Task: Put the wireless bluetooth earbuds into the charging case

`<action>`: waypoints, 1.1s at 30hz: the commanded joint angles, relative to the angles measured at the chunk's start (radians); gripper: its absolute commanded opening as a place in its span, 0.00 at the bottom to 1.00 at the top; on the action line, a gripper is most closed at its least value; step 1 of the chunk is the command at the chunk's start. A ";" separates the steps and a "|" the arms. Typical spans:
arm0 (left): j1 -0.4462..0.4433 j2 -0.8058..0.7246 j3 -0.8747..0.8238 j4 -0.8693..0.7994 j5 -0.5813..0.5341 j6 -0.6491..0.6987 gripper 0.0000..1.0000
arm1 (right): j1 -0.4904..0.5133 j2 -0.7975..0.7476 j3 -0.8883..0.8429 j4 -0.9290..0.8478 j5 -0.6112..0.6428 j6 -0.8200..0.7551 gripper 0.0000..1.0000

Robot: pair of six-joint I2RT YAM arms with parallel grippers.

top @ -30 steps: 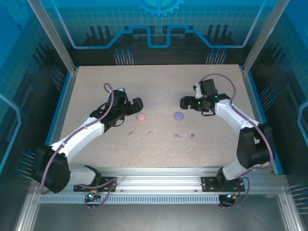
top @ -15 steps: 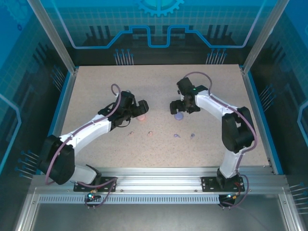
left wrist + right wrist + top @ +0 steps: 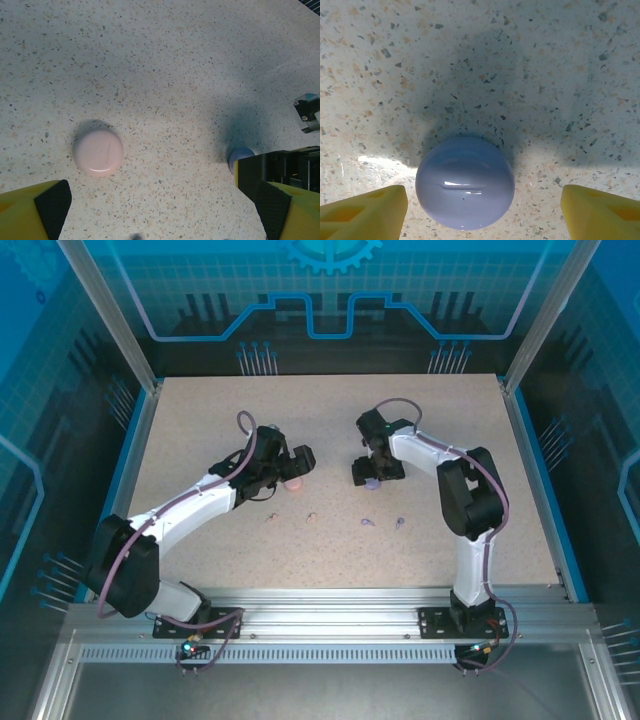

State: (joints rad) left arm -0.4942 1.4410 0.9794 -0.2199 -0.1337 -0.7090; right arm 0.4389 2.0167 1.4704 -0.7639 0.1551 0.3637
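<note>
The two pale pink stemmed earbuds [image 3: 311, 516] and the two pale purple stemmed earbuds [image 3: 367, 522] lie loose in a rough row on the speckled beige bench [image 3: 200, 420]. They are nearer the arm bases than either case, and no hand touches them. None is in a case yet, so the task looks barely begun.

The step in hand appears to be securing the cases. The round pale purple plastic case [image 3: 465, 182] sits between the fingers of the right hand [image 3: 367, 470]. The hand's jaws stand wide, with a gap of bare bench on each side, and hold nothing. The round pale pink plastic case [image 3: 98, 152] lies just ahead of the left hand [image 3: 161, 205], which is fully spread and also empty. That case sits off toward one finger rather than centred.

Both cases look closed, domed lids up, so whatever is inside is hidden. The next move probably calls for the right hand to close squarely on the purple case's smooth sides without squirting it away. A lid must then be opened before any earbud can go in.
</note>
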 commanded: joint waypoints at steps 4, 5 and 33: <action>-0.008 0.030 0.049 0.022 0.035 -0.021 0.99 | 0.011 0.042 0.059 -0.036 0.014 0.009 0.79; -0.010 0.034 0.054 0.021 0.037 -0.023 0.99 | 0.013 0.048 0.064 -0.038 0.012 0.009 0.78; -0.024 0.065 0.090 0.005 0.039 -0.027 0.99 | 0.039 0.077 0.067 -0.038 0.016 0.030 0.72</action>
State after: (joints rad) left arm -0.5102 1.4937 1.0370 -0.2127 -0.1074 -0.7280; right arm 0.4625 2.0731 1.5337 -0.7780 0.1577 0.3737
